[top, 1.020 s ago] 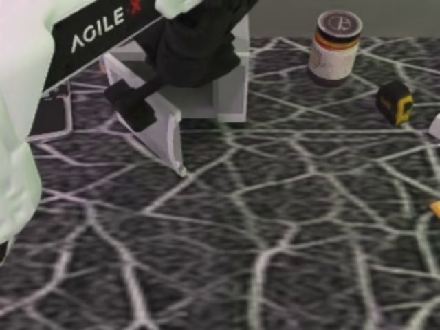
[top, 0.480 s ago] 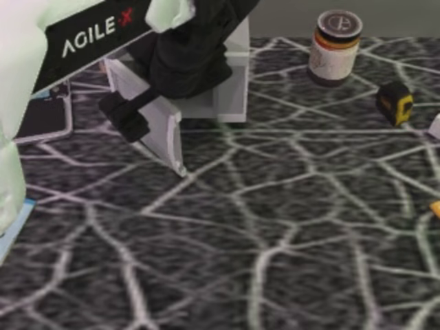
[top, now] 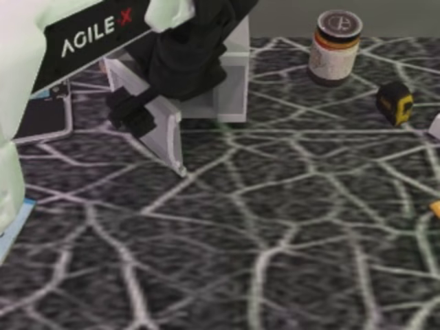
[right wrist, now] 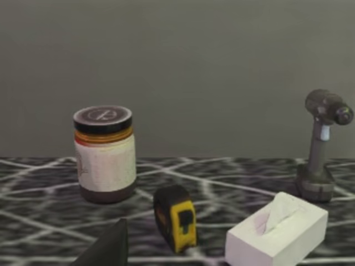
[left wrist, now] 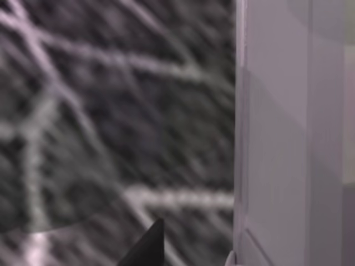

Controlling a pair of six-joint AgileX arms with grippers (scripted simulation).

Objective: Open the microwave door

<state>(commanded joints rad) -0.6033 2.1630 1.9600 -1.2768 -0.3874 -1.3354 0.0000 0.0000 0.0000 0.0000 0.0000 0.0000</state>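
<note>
You are looking at soft, even light with hardly any shadows. The counter is blurring in the left wrist view.

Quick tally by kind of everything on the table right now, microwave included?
microwave: 1
jar: 1
tape measure: 1
drill: 1
tissue box: 1
flat dark device: 1
flat blue-edged thing: 1
orange thing: 1
Total: 8

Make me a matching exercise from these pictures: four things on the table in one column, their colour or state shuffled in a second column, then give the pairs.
Things:
1. microwave door
2. jar
3. tape measure
4. tissue box

Descriptions:
A. yellow and black
B. plain white, tissue sticking up
C. swung open, left gripper at it
D. upright, dark lid, white label

Pairs: 1-C, 2-D, 3-A, 4-B
</note>
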